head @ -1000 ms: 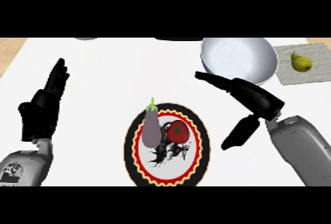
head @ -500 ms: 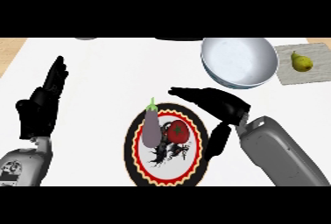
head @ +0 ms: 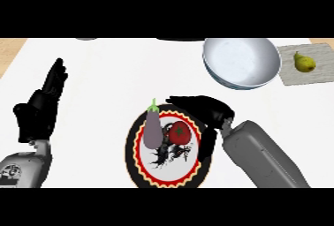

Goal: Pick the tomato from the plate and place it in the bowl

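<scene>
Right hand [head: 207, 110] closer over the tomato [head: 180, 133] than before — fingers [head: 186, 101] wide, empty.

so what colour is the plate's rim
Black plate rim, red and yellow band inside; head view.

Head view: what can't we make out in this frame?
1. Plate: its right rim is partly hidden under the right hand.
2. Right robot hand: its palm side faces away from the view. From this steep angle, its height over the tomato cannot be judged.
3. Dark thing at the top edge: cut off by the edge, so it cannot be identified.
</scene>
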Robot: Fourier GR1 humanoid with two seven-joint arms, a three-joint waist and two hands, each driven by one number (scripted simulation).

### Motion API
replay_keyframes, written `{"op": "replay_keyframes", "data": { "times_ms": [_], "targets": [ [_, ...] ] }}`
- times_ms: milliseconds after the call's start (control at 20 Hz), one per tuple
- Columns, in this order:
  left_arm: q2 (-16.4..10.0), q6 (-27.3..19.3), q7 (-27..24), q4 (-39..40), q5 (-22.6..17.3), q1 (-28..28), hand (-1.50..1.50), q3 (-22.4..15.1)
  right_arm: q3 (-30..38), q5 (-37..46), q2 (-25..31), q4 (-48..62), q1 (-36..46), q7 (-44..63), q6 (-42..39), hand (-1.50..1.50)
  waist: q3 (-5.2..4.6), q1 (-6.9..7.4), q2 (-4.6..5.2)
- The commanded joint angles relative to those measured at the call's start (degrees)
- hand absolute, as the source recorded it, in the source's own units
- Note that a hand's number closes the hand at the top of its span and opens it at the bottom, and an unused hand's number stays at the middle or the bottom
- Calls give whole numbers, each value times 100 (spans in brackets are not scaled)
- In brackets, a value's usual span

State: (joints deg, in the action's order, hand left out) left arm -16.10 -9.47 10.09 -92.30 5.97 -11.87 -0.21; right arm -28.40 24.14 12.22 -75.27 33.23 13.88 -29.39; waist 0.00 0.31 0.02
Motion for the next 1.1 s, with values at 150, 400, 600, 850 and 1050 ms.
{"op": "replay_keyframes", "data": {
  "times_ms": [150,400,600,850,1050],
  "targets": [
    [261,-111,-152,567,330,-440,0,55,52,738,-593,903,-52,-481,246,-150,1,-10,10],
    [143,215,-51,280,186,-360,0,290,417,1027,-886,1387,189,-783,180,-150,1,-4,3],
    [435,65,-192,181,446,-11,0,55,211,1523,-981,1438,-155,-1106,573,-150,0,-14,-1],
    [349,190,3,296,317,-285,0,316,234,1965,-961,1898,181,-1812,767,150,1,-5,3],
    [265,380,-77,187,274,-185,0,434,413,2092,-1207,2144,348,-1894,824,150,0,1,4]
  ]
}}
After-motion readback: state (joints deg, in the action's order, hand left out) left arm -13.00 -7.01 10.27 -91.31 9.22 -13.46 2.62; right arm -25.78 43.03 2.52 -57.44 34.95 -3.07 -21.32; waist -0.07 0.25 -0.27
